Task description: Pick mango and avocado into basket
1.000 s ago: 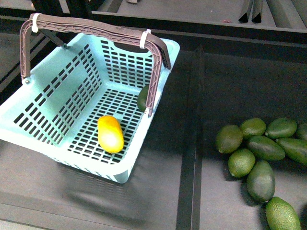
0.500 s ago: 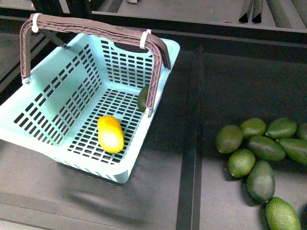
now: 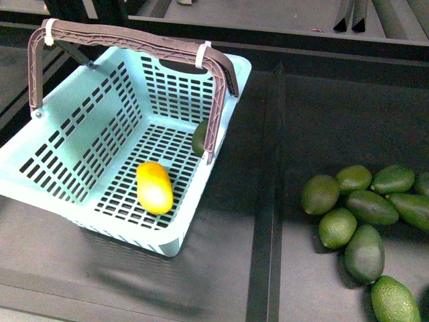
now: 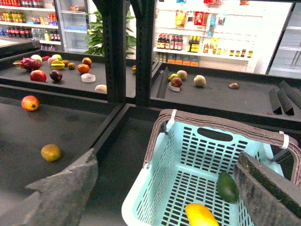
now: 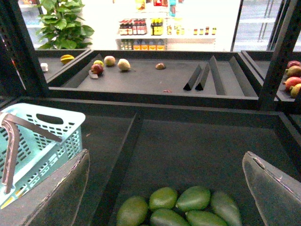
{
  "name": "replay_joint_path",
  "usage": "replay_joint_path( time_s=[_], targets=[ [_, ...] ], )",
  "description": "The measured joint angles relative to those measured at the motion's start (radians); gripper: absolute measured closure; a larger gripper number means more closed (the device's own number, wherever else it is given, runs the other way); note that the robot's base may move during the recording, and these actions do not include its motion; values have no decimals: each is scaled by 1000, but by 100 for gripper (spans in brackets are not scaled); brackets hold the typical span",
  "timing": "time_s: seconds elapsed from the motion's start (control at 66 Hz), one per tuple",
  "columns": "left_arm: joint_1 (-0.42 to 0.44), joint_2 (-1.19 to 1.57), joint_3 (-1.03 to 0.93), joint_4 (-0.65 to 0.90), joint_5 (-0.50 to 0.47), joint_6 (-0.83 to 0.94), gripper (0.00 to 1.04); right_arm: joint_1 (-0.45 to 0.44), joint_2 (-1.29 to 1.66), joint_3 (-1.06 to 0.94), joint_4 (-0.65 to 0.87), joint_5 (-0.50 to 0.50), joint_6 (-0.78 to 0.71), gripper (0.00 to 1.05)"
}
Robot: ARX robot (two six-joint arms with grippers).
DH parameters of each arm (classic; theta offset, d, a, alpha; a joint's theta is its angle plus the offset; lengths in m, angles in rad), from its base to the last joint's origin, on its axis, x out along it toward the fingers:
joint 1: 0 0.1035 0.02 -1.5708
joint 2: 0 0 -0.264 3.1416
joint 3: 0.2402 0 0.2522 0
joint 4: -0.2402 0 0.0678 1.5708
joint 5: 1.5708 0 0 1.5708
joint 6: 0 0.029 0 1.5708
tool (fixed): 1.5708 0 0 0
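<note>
The pale turquoise basket (image 3: 50, 178) stands on the dark shelf at the left, its brown handle (image 3: 127, 37) upright. Inside it the yellow-orange mango (image 3: 154, 188) lies on the slotted floor. A dark green avocado (image 3: 199, 137) rests against the basket's right wall, partly hidden by the handle. Neither gripper shows in the front view. My left gripper (image 4: 167, 155) hangs open above the basket (image 4: 153, 188), looking down on the mango (image 4: 201, 215) and avocado (image 4: 227, 186). My right gripper (image 5: 165, 155) is open above the loose avocado pile (image 5: 178, 207), with the basket (image 5: 40, 141) off to one side.
Several loose avocados (image 3: 362, 208) lie in the right-hand tray. A raised black divider (image 3: 265, 221) separates that tray from the basket's tray. A red apple (image 4: 30, 102) and a round brownish fruit (image 4: 51, 152) sit on the shelf beside the basket. More fruit lies on the rear shelves.
</note>
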Motion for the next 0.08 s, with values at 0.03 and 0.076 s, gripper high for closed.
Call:
replay_joint_path(
  time_s=[0.03,0.076],
  targets=[
    [0,0,0,0,0,2,8,0,0,0,0,0,0,9],
    [0,0,0,0,0,1,9,0,0,0,0,0,0,9]
  ],
)
